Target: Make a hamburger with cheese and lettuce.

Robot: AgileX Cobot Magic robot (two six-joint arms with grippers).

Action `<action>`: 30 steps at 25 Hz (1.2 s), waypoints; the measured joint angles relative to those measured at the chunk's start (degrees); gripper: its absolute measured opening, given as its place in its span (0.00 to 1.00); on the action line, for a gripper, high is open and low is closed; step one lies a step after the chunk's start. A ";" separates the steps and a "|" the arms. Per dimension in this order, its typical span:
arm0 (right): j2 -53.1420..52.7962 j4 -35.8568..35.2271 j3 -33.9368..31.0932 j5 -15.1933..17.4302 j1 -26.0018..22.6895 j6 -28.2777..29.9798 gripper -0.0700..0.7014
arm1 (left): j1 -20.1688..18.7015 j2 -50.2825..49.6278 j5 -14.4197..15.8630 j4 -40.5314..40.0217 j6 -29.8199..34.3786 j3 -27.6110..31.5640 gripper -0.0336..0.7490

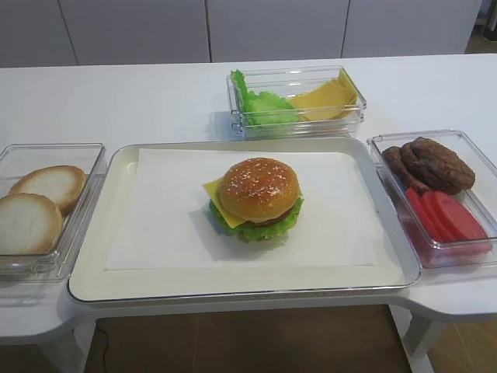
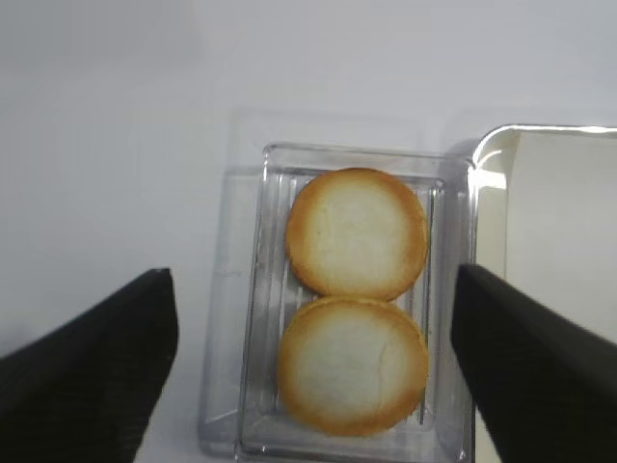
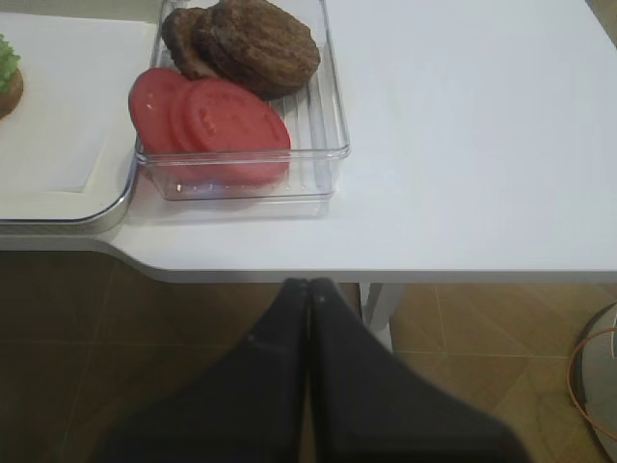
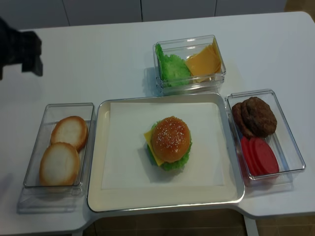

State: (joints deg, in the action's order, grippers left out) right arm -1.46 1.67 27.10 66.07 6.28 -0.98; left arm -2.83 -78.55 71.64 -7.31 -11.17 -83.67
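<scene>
Golden sesame bun tops the hamburger [image 1: 256, 199] at mid-tray [image 1: 93, 264]; cheese [image 1: 213, 189] and lettuce [image 1: 264, 228] protrude beneath, so assembly appears complete. Left gripper [image 2: 313, 376], jaws spread, hovers over the bun halves [image 2: 355, 299]; right gripper [image 3: 309, 289], pressed together, sits off-table.

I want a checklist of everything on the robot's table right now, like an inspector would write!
Surface: white table, with a tray lined with white paper in the middle.
Job's things: hamburger finished on the tray, sesame bun on top, cheese corner and lettuce fringe sticking out.
Clutter: clear box of bun halves; box of spare lettuce and cheese slices; box of patties and tomato slices.
Grippers: left gripper open above the bun halves; right gripper shut, empty, off the table edge.
Cables: orange cable on the floor.
Surroundings: white cabinets behind, brown floor below.
</scene>
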 joint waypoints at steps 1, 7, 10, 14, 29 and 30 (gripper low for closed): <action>0.00 0.00 0.00 0.00 0.00 0.00 0.03 | 0.25 1.81 0.00 -0.12 0.00 1.63 0.90; 0.00 0.00 0.00 0.00 0.00 0.00 0.03 | 0.23 13.18 0.10 -2.25 -3.33 10.39 0.90; 0.00 0.00 0.00 0.00 0.00 0.00 0.03 | 0.36 19.37 0.33 -2.62 -4.70 14.40 0.90; 0.00 0.00 0.00 0.00 0.00 0.11 0.03 | 0.47 28.11 0.45 -2.71 -4.96 18.12 0.90; 0.00 0.00 0.00 0.00 0.00 0.01 0.03 | 0.56 58.68 1.36 -2.95 -1.53 32.18 0.90; 0.00 0.00 0.00 0.00 0.00 0.01 0.03 | 0.56 60.18 1.44 -2.95 -1.53 33.33 0.90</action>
State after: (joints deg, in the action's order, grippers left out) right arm -1.46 1.67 27.10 66.07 6.28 -0.98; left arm -2.27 -18.37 73.08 -10.26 -12.71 -50.34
